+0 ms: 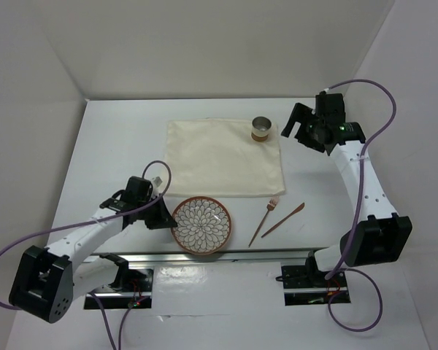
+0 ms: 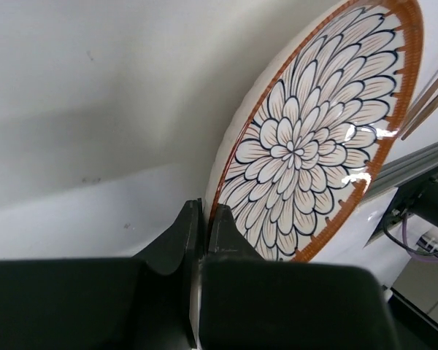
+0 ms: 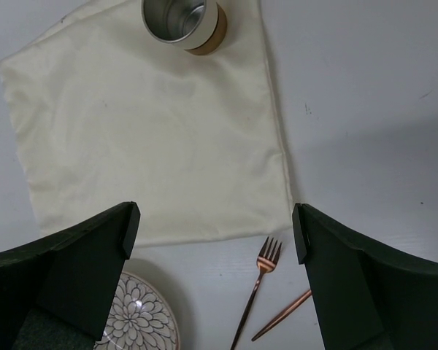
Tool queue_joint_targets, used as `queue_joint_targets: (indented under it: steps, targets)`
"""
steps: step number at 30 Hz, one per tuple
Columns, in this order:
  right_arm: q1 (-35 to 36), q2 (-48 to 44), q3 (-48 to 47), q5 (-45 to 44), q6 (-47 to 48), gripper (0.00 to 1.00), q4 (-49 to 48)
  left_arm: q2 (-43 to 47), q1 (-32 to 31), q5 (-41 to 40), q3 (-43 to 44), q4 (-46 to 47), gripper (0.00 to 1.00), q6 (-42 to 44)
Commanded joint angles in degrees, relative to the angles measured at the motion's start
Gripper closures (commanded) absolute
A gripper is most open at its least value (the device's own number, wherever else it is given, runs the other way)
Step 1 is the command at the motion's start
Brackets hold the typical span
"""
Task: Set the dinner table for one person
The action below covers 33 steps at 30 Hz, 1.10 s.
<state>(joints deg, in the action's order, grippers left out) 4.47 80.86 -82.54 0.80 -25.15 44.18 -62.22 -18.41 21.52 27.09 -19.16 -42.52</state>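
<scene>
Left wrist view: plate [image 2: 314,146] at the dinner table [image 2: 95,87] near edge, cut off by the top edge, lower rim hidden between left gripper [image 2: 204,219] fingers [image 2: 171,248]. Right wrist view: cup [image 3: 182,22] clipped at top; plate half behind a right gripper [image 3: 215,222] finger [image 3: 80,277]; copper utensil [image 3: 281,317] beside fork [image 3: 257,284] runs under the other finger, knife or spoon unclear

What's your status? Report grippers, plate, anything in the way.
Left gripper shut on plate rim. Right gripper open, empty, near cup. Plate off mat, near table front edge. Nothing between plate and mat.
</scene>
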Motion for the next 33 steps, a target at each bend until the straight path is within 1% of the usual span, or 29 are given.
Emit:
queue_joint_targets:
  steps: [1,2,3,5,6,8,9,10,12,13,16,17,18,19,20,21,23,25,28,29,30,33]
  targets:
    - [-0.34,-2.02,-0.25,-1.76,0.71,0.01,-1.12,4.20,-0.13,2.12,7.87,-4.47,1.00,3.05]
    - [-0.34,-2.02,-0.25,-2.90,0.02,0.01,-1.12,4.21,-0.13,2.12,9.63,-5.88,1.00,3.84]
    - [-0.34,-2.02,-0.25,-2.91,0.01,0.03,-1.12,4.99,-0.13,1.86,13.82,-9.02,1.00,4.46]
    - [-0.86,-3.86,0.89,-3.52,0.01,0.03,-3.57,5.00,-0.13,-1.38,18.94,-13.08,1.00,4.99]
    - [-0.87,-3.87,1.59,-3.52,0.01,0.03,-3.58,5.00,-0.13,-3.31,23.57,-15.19,1.00,4.99]
    - [-0.87,-3.87,1.60,-3.52,0.01,0.03,-4.19,5.00,-0.13,-5.25,27.82,-15.73,1.00,4.99]
    - [-0.87,-3.87,1.60,-3.52,0.01,0.03,-3.67,3.17,-0.13,-5.26,29.84,-15.73,1.00,5.52]
    - [-0.87,-3.26,1.60,-3.52,0.01,0.03,-3.06,1.50,0.57,-5.26,34.21,-15.21,1.00,5.52]
    - [-0.87,-3.25,2.12,-3.52,0.54,0.03,-3.05,-3.06,0.57,-5.26,38.37,-14.60,1.00,5.52]
    - [-0.87,-3.25,2.64,-3.00,0.54,0.03,-3.05,-8.31,1.09,-4.04,42.30,-14.59,1.00,4.91]
    - [-0.87,-3.87,5.02,-2.47,0.54,0.03,-3.05,-15.63,1.10,-2.28,46.90,-8.11,1.00,2.98]
    - [-0.87,-4.48,6.07,-1.86,0.54,0.03,-3.05,-20.18,1.10,-2.27,47.87,-6.09,1.00,2.97]
    - [-0.87,-5.18,6.08,-1.85,0.54,0.03,-3.05,-22.57,1.10,-1.66,48.92,-3.11,1.00,2.28]
    - [-0.87,-5.19,6.95,-1.85,0.54,0.03,-3.05,-25.12,1.10,-1.65,50.24,-2.47,1.00,2.27]
    - [-1.39,-5.71,7.48,-1.85,1.15,0.03,-3.05,-27.67,1.10,-1.65,53.91,-2.46,1.00,2.27]
    - [-1.39,-5.71,7.48,-1.85,1.15,0.03,-2.27,-32.57,1.10,-1.65,55.77,-2.46,1.00,2.27]
    - [-1.39,-6.24,8.01,-1.85,1.67,0.03,-1.56,-36.90,1.10,0.18,60.16,-0.89,1.00,1.66]
    - [-2.01,-6.86,8.54,-1.85,1.68,0.03,-0.85,-42.16,1.10,0.19,62.46,-0.01,1.00,1.04]
    - [-2.01,-7.38,9.94,-2.38,2.21,0.03,-0.85,-46.49,1.10,0.89,66.06,2.36,1.00,-0.10]
    - [-2.53,-7.38,10.90,-2.38,2.21,0.03,-0.85,-49.29,1.10,0.89,67.20,2.37,1.00,-0.10]
    - [-2.54,-7.38,10.91,-2.38,2.21,0.03,-0.33,-50.62,1.10,0.89,69.48,2.37,1.00,-0.10]
    - [-2.54,-7.38,13.19,-1.60,2.21,0.03,-0.33,-54.66,1.10,0.89,71.95,1.40,1.00,-0.10]
